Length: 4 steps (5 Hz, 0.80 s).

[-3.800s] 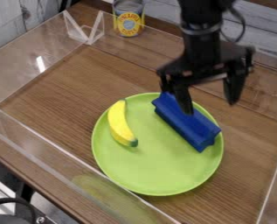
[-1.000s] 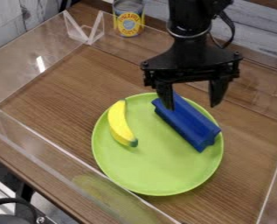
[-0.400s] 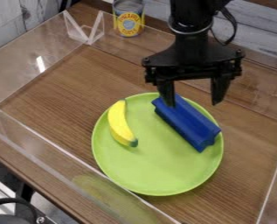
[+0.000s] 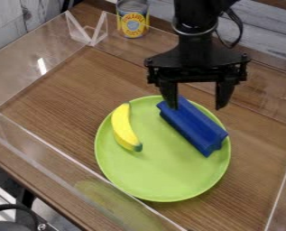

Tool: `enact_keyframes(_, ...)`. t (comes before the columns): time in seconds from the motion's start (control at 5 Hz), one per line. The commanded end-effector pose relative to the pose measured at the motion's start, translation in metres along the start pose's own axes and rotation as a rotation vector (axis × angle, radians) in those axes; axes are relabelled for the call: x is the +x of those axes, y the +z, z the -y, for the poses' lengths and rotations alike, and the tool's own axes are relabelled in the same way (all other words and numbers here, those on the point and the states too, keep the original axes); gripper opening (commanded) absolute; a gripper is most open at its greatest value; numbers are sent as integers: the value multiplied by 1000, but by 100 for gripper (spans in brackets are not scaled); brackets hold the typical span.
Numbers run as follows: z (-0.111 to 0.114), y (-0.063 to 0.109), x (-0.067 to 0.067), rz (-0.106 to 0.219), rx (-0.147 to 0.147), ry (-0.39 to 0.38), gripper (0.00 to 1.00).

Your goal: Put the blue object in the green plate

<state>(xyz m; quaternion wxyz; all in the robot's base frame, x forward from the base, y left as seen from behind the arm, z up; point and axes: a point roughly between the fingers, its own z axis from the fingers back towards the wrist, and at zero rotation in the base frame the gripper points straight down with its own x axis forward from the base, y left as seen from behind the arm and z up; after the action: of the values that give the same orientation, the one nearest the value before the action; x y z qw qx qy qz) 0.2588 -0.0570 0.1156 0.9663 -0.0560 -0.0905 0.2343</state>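
Since the earliest frame the end effector (image 4: pixel 196 90) has rolled round to face the camera squarely; over the last second, it shifted slightly left. Its fingers are spread wide, holding nothing, hovering just above the far end of the blue block (image 4: pixel 193 126). Block lies flat on the right half of the green plate (image 4: pixel 163 176), beside a banana (image 4: pixel 125 128). Task looks done: block placed and released. Only backing the arm away seems left.
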Motion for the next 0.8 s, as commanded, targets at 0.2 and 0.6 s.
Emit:
enact_keyframes(0.2, 0, 8, 12, 30, -6, -31, 100)
enact_keyframes(0.6, -5, 5, 14, 18, 11, -59, 100)
